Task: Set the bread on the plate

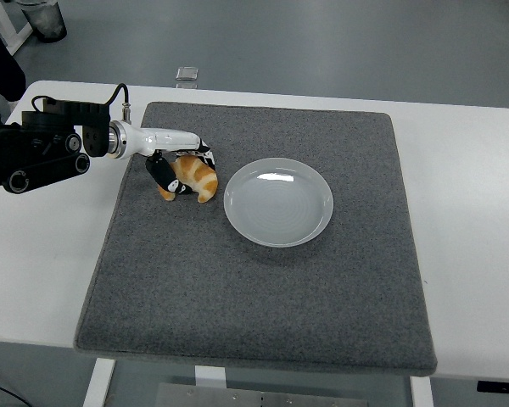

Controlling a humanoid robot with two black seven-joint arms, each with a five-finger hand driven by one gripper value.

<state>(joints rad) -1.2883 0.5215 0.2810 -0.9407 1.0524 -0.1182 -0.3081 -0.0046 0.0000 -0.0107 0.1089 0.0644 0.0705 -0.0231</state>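
Bread (pixel 195 177) gripped in left robot hand (pixel 180 170), beside plate (pixel 278 202).

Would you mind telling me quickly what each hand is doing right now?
Left hand: fingers closed around the bread, on the grey mat beside the plate.
Right hand: not in view.
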